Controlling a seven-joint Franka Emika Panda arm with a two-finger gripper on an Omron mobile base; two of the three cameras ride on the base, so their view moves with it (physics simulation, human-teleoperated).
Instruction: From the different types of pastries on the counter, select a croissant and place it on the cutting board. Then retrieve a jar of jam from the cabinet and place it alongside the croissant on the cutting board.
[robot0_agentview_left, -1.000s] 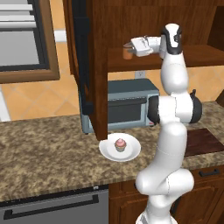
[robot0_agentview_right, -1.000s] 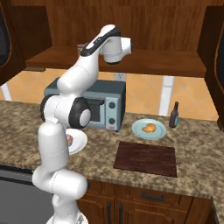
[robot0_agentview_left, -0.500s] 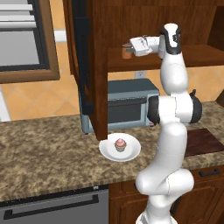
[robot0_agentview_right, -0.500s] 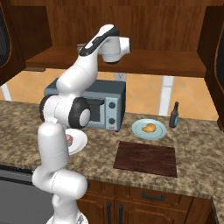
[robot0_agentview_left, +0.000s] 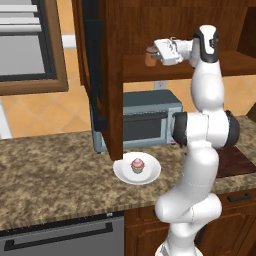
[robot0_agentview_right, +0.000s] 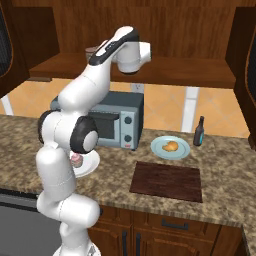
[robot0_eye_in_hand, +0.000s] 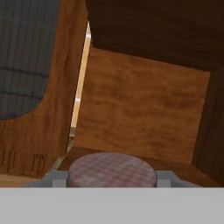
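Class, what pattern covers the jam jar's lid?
A faint reddish-brown plaid check on the jam jar's lid, clearest in the hand view.

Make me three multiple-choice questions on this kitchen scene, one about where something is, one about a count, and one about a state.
1. Where is the croissant?
A. on the cutting board
B. on the teal plate
C. inside the toaster oven

2. How many pastries sit on plates on the counter?
A. one
B. two
C. four

3. What is the hand doing?
A. shut on the jam jar
B. hanging open over the cupcake
C. resting on the bottle

Answers:
1 B: the croissant lies on the teal plate, behind the bare cutting board.
2 B: the croissant and the cupcake.
3 A: in the cabinet, the fingers flank the jam jar.
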